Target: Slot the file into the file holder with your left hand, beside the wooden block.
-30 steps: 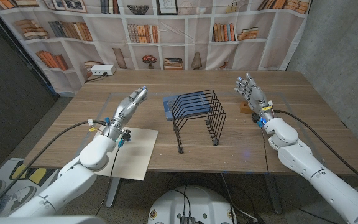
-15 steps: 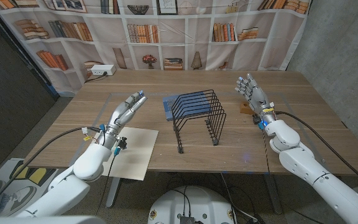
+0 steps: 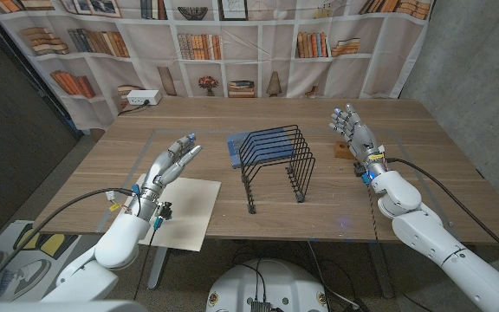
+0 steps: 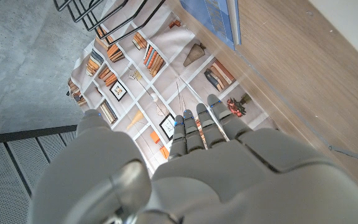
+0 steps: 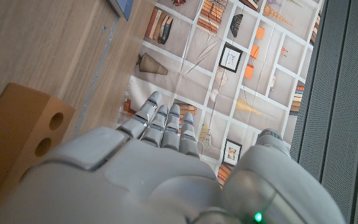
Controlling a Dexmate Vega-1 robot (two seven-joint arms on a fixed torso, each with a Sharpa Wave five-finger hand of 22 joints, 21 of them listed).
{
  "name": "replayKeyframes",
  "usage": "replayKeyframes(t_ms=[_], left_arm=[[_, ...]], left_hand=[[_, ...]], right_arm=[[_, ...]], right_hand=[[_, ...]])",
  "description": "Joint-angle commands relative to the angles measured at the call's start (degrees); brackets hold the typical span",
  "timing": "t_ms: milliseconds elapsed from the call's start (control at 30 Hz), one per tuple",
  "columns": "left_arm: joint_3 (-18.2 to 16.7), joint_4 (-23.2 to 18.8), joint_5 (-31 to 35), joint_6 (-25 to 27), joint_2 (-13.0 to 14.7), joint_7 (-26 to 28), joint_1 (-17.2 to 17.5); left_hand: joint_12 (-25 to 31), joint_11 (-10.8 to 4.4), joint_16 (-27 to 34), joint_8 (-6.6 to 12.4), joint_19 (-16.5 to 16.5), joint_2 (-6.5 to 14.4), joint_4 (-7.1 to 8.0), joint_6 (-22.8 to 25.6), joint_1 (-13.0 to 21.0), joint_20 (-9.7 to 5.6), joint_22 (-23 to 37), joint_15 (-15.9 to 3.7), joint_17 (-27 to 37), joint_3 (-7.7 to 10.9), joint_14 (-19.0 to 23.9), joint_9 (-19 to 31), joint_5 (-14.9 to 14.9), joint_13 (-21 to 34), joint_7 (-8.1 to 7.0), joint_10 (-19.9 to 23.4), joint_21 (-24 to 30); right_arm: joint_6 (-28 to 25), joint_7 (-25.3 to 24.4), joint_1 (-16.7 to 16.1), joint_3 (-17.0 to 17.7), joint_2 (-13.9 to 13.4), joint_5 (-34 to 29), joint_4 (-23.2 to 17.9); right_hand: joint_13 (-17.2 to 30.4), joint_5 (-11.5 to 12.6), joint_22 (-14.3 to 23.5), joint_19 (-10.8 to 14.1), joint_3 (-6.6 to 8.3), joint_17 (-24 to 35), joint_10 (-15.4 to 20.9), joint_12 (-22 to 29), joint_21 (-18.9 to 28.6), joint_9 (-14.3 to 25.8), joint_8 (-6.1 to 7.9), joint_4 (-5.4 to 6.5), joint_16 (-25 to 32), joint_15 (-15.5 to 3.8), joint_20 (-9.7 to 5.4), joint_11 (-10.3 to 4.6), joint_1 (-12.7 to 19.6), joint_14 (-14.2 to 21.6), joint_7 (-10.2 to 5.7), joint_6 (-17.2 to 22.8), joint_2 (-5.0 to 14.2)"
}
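Note:
A beige file [image 3: 185,213] lies at the table's front left, its near end hanging over the edge. My left hand [image 3: 170,163] hovers over the file's far edge with fingers straight and apart, holding nothing; its palm shows in the left wrist view [image 4: 197,168]. The black wire file holder [image 3: 275,159] stands mid-table, with its wires [image 4: 101,15] seen beyond my left fingers. A wooden block [image 3: 346,150] with two holes [image 5: 17,143] lies right of the holder. My right hand [image 3: 353,130] is raised beside the block, fingers spread and empty.
A flat blue item [image 3: 236,143] lies just behind the holder's left side. A white power strip [image 3: 140,99] sits at the far left of the table [image 3: 189,117]. A bookshelf-print curtain hangs behind. Cables trail from both forearms.
My left arm has drawn back toward the table's front edge and the hand has come lower and nearer, still empty. The right hand has barely shifted.

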Motion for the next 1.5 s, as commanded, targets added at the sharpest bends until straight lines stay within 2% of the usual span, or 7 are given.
replayKeyframes(t_ms=[33,233,500,700,900,1367,1500], left_arm=[[-5.5,-6.4,6.0,5.1,-1.7,2.4,8.3],[-7.6,-9.6,11.5,8.3,-3.4,4.1,11.8],[-8.3,-9.4,16.8,7.9,-6.8,6.9,13.9],[-9.9,-10.9,22.9,9.0,-8.6,9.2,16.2],[-9.2,-11.3,27.8,10.8,-10.8,11.4,17.1],[-4.8,-19.8,42.3,26.4,-13.9,15.1,21.3],[-3.3,-19.3,45.6,29.8,-12.3,14.9,20.7]], left_hand=[[0.4,0.04,0.2,0.26,0.6,0.2,-0.49,0.9,0.5,-1.92,0.1,-1.14,0.2,-0.23,0.7,0.1,0.4,0.3,0.04,0.7,0.0],[0.4,-0.43,0.2,0.27,1.1,0.2,-0.76,1.3,1.0,-1.89,0.1,-1.30,0.2,-0.19,1.2,0.1,0.4,0.3,-0.17,1.2,0.0],[0.6,-1.17,0.2,0.50,2.2,0.2,-1.21,2.8,2.0,-2.13,0.2,-1.89,0.3,-0.13,2.4,0.1,0.6,0.3,-0.66,2.5,0.1],[0.7,-2.01,0.3,0.61,3.0,0.0,-1.60,3.7,2.7,-2.41,0.2,-2.59,0.3,-0.14,3.3,0.1,0.9,0.4,-1.34,3.5,0.1],[0.6,-2.61,0.3,0.58,3.6,-0.1,-1.85,4.2,3.2,-2.85,0.2,-3.02,0.3,-0.21,3.8,0.1,1.2,0.4,-1.87,4.1,0.1],[0.4,-3.74,0.0,0.16,4.1,-0.4,-2.58,4.0,4.6,-3.47,0.2,-4.17,0.3,-0.13,4.2,0.2,1.9,0.4,-3.06,4.5,-0.1],[0.2,-4.26,-0.2,0.00,4.1,-0.5,-2.99,3.9,5.3,-3.70,0.1,-4.53,0.3,-0.07,4.2,0.2,2.2,0.4,-3.55,4.5,-0.3]], right_arm=[[0.0,-1.4,-2.2,1.0,-0.8,-0.8,-2.2],[0.4,-1.5,-2.7,1.2,-0.8,-1.1,-2.5],[-0.3,-2.5,-3.8,1.4,-1.0,-1.5,-4.0],[-0.5,-3.3,-4.7,1.5,-1.3,-2.5,-5.4],[-0.7,-3.2,-5.1,1.6,-1.5,-2.5,-6.0],[-0.6,2.4,-1.4,1.9,-1.8,1.6,-1.2],[1.7,2.9,-0.3,1.6,-1.5,-0.3,0.9]], right_hand=[[0.2,0.3,0.1,0.4,-0.24,0.2,0.7,-0.1,-0.1,0.2,-0.08,-0.08,-0.1,0.29,-2.15,0.10,-0.4,0.6,-0.06,0.6,0.06],[0.2,0.4,0.1,0.5,-0.27,0.2,0.8,-0.1,-0.2,0.2,-0.08,-0.12,-0.1,0.30,-2.15,0.15,-0.4,0.6,-0.03,0.7,0.05],[0.2,0.4,0.1,0.6,-0.30,0.2,0.8,-0.2,-0.4,0.2,-0.09,-0.17,-0.1,0.31,-2.12,0.11,-0.4,0.6,-0.05,0.7,0.05],[0.2,0.4,0.1,0.6,-0.32,0.2,0.8,-0.2,-0.5,0.2,-0.09,-0.20,-0.1,0.42,-2.08,0.08,-0.4,0.7,-0.06,0.7,0.08],[0.2,0.4,0.1,0.7,-0.36,0.2,0.8,-0.2,-0.6,0.2,-0.09,-0.23,-0.1,0.45,-2.07,0.01,-0.4,0.7,-0.09,0.8,0.05],[0.2,0.4,0.1,0.8,-0.42,0.2,1.0,-0.2,-0.8,0.2,-0.08,-0.30,-0.2,0.33,-2.08,0.14,-0.4,0.7,-0.09,0.9,0.03],[0.2,0.4,0.1,0.8,-0.42,0.2,1.0,-0.2,-0.9,0.2,-0.10,-0.31,-0.2,0.34,-2.07,0.14,-0.4,0.7,-0.09,0.9,0.05]])
